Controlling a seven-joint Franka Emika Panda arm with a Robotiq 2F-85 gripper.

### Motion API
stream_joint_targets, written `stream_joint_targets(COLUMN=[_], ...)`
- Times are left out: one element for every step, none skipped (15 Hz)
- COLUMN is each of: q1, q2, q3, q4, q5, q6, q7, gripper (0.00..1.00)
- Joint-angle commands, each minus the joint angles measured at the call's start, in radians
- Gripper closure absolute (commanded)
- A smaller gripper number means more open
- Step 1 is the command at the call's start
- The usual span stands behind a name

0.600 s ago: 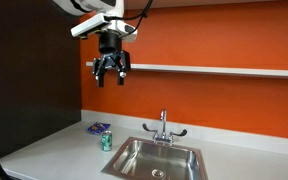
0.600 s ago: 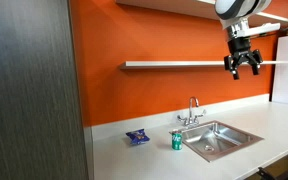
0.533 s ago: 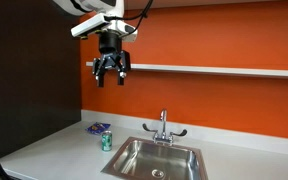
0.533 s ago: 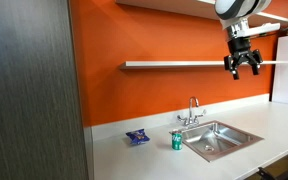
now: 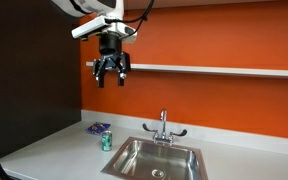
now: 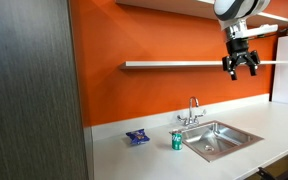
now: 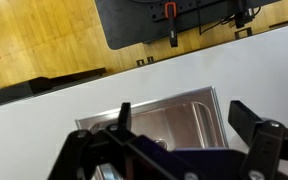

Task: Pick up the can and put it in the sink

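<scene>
The green can (image 5: 106,142) stands upright on the light grey counter just beside the sink's near-left corner; it also shows in an exterior view (image 6: 177,141). The stainless sink (image 5: 134,165) with its chrome faucet (image 5: 164,127) shows in both exterior views (image 6: 236,133), and from above in the wrist view (image 7: 189,120). My gripper (image 5: 111,78) hangs high in the air near the wall shelf, far above the can and sink, and also shows in an exterior view (image 6: 240,70). Its fingers are spread apart and empty in the wrist view (image 7: 184,125).
A flat blue-purple packet (image 5: 98,128) lies on the counter behind the can, also in an exterior view (image 6: 137,137). A white shelf (image 5: 214,70) runs along the orange wall at gripper height. A dark tall cabinet (image 6: 29,90) stands at the counter's end.
The gripper has shifted very slightly sideways high above the counter; nothing else has moved.
</scene>
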Motion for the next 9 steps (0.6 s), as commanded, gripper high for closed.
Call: stream_joint_targets(q1=[0.045,0.059,0.073,0.089,0.105,0.12,0.138,0.151,0.165], q2=[0.064,0.084,0.106,0.126,0.148,0.167,0.187,0.204,0.219], q3=[0.013,0.018,0.024,0.033,0.044,0.051,0.063,0.073,0.08], q4=[0.005,0.006,0.009,0.008,0.007,0.008,0.007,0.009,0.01], q5=[0.029,0.042,0.057,0.067,0.073,0.081,0.086,0.088,0.093], q6=[0.079,0.102,0.118,0.138,0.153,0.166,0.179,0.191,0.203], q7=[0.042,0.043,0.046,0.043,0.038,0.031,0.025,0.025,0.018], gripper=[0.0,0.0,0.0,0.0,0.0,0.0,0.0,0.0,0.0])
